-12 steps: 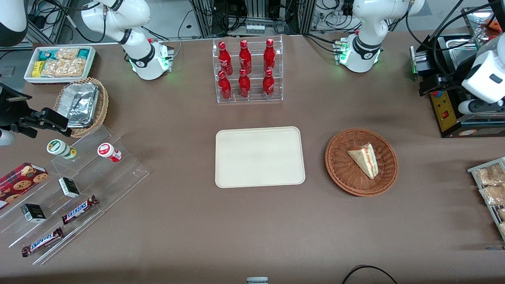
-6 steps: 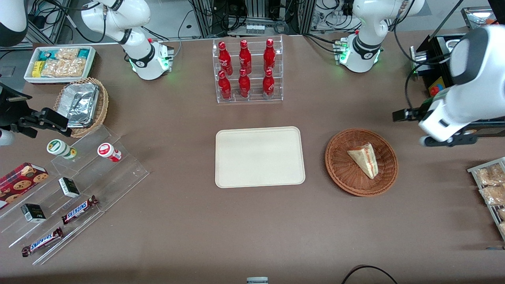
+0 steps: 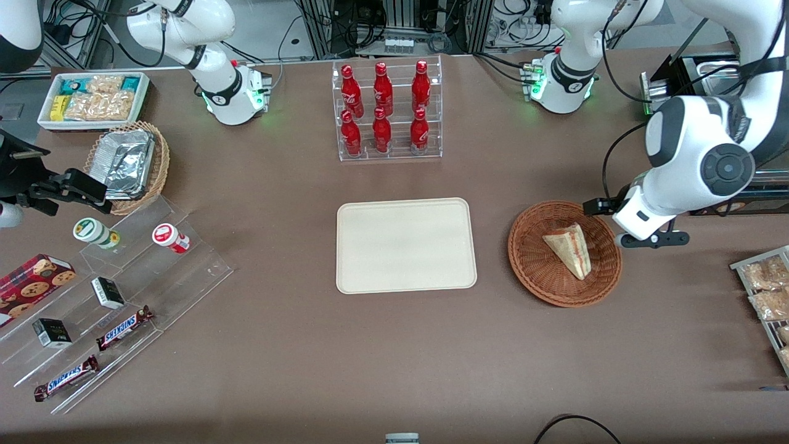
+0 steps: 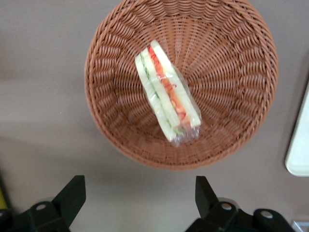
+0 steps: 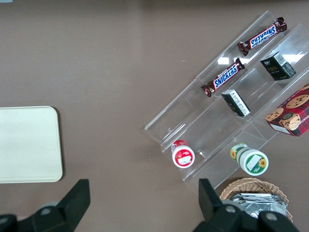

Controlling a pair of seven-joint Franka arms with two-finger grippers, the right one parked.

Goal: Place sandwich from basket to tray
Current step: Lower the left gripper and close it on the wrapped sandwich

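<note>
The sandwich, a wrapped white wedge with red and green filling, lies in the reddish-brown wicker basket. The cream tray lies flat beside the basket, toward the parked arm's end, with nothing on it. My left gripper hangs above the table just outside the basket's rim, toward the working arm's end. In the left wrist view the gripper is open and empty, with bare table between its fingertips. That view also shows the sandwich, the basket and the tray's edge.
A clear rack of red bottles stands farther from the camera than the tray. A black machine and a rack of snack packets flank the working arm. A stepped acrylic snack stand, a tan foil-tray basket and a white bin lie toward the parked arm's end.
The left arm has swung in from the working arm's end of the table, bringing the gripper close beside the basket. The sandwich, basket and tray have not moved.
</note>
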